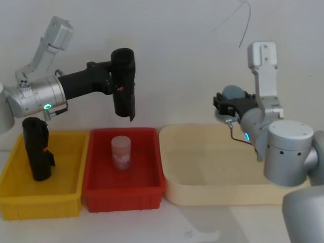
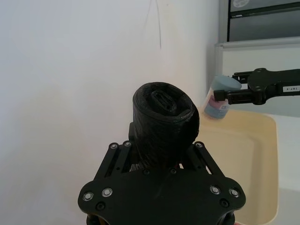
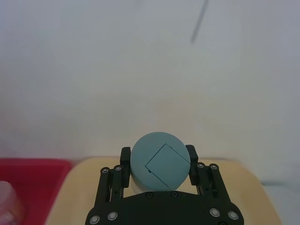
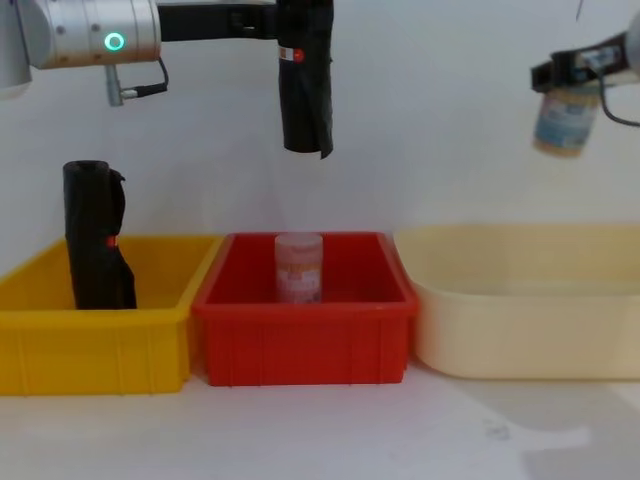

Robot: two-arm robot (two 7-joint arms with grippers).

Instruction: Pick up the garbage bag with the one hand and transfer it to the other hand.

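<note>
The garbage bag (image 1: pixel 123 96) (image 4: pixel 305 100), a slim black roll with a small red mark, hangs upright high above the red bin (image 1: pixel 124 196). My left gripper (image 1: pixel 119 86) (image 4: pixel 292 28), on the green-lit arm, is shut on its upper part; the left wrist view looks along the roll's end (image 2: pixel 164 117). My right gripper (image 1: pixel 229 105) (image 3: pixel 158 164) (image 4: pixel 566 68), on the blue-lit arm, is off to the right above the cream tub (image 1: pixel 202 193). It is shut on a small jar with a grey-blue lid (image 3: pixel 159 159) (image 4: pixel 562 118) and stays well apart from the bag.
A second black roll (image 1: pixel 38 149) (image 4: pixel 95 250) with a loose flap stands in the yellow bin (image 1: pixel 15 200) at the left. A pink translucent jar (image 1: pixel 121 152) (image 4: pixel 298 265) stands in the red bin. The three bins sit side by side against a white wall.
</note>
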